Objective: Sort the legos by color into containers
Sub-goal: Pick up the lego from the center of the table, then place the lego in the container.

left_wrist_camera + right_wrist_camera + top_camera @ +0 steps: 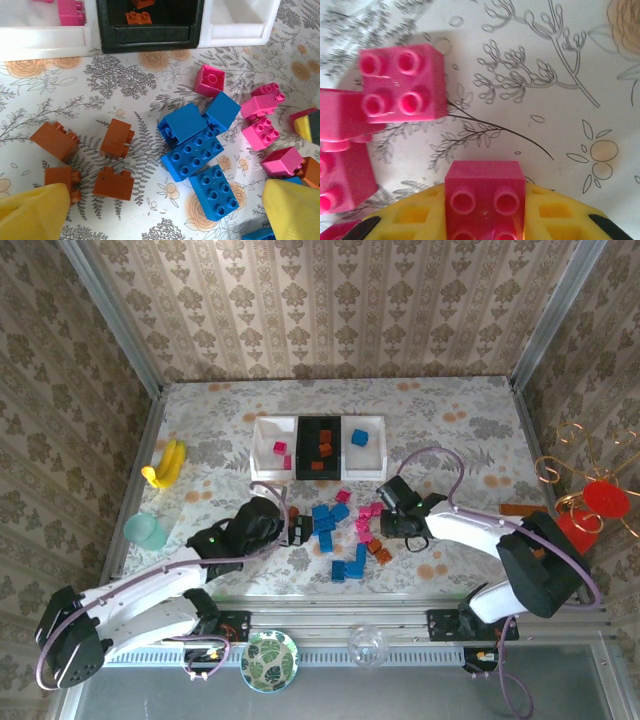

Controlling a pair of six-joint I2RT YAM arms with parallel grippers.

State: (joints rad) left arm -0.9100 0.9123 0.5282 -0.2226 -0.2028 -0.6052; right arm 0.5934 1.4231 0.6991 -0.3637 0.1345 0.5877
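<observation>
Left claw (297,531): I'm seeing it hanging released above the worktop (450,430), brown legos (116,138) lying between its fingers, nearer the left one.
Containers (262,445): sitting side by side beyond the pile, white, black, white.
Right claw (388,525): I'm watching it clenching a pink lego (485,192), more pink ones (402,82) lying just beside it.

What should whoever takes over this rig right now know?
Left gripper open, above loose orange-brown bricks.
Right gripper shut on a pink brick.
Done: pink bricks in the left white tray, orange-brown ones in the black tray, one blue brick in the right white tray.
Left: the mixed pile on the table between the arms.
</observation>
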